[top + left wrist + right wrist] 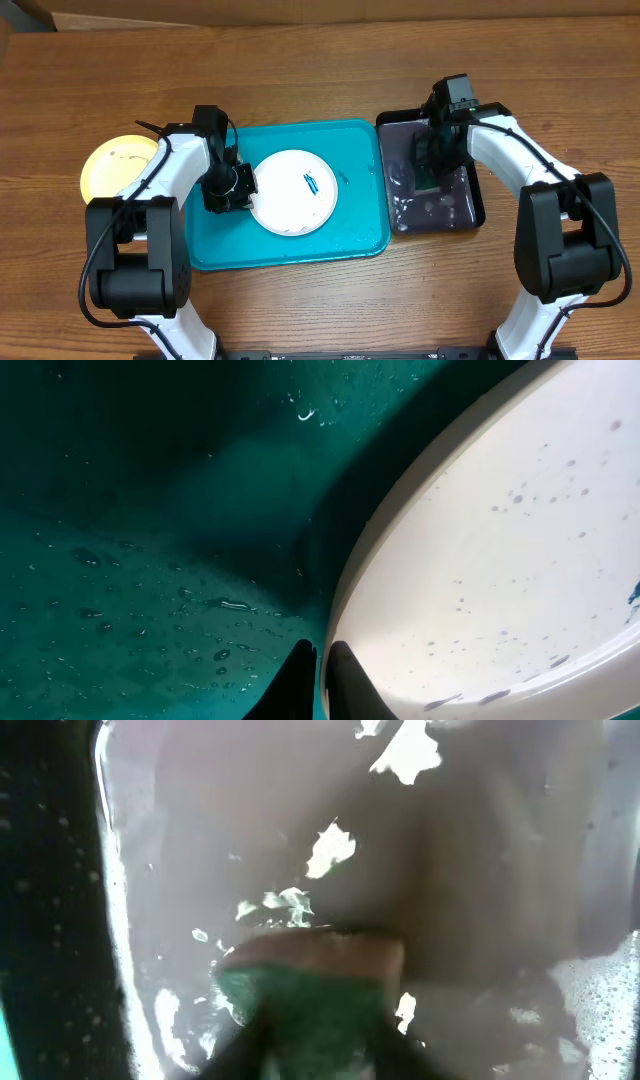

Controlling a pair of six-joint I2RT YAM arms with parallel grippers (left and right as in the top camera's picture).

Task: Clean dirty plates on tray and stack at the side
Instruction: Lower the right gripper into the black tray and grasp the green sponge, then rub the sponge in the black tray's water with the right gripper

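**Thin wet-rim pinch at left, unconfirmed sponge hold at right: slip risk on both sides**

Risks. At far left a yellow plate [112, 165] lies on the bench [300, 60], outside the tray.

The left hand [232, 188] is closed narrow on the left rim of the white plate [290, 200]. This is a thin pinch on a wet edge. In my judgement the plate could slide out or tip if it is lifted, or if scrubbing pushes against the hold.

The teal tray [300, 252] beneath is beaded with water, so a released plate would likely skate.

Further right, the right hand [435, 160] is down in the black tray [472, 215] of soapy water, its fingers flanking the green sponge [310, 990]. That view is blurred, and I cannot tell whether they clamp it. A half-caught sponge could drop or drip on the way across.

Condition of the plate. The white plate lies over the tray's centre, round and shallow, held at its left edge. It carries a blue-green smear [318, 182] right of centre and fine grey specks across its face. It is not yet clean.
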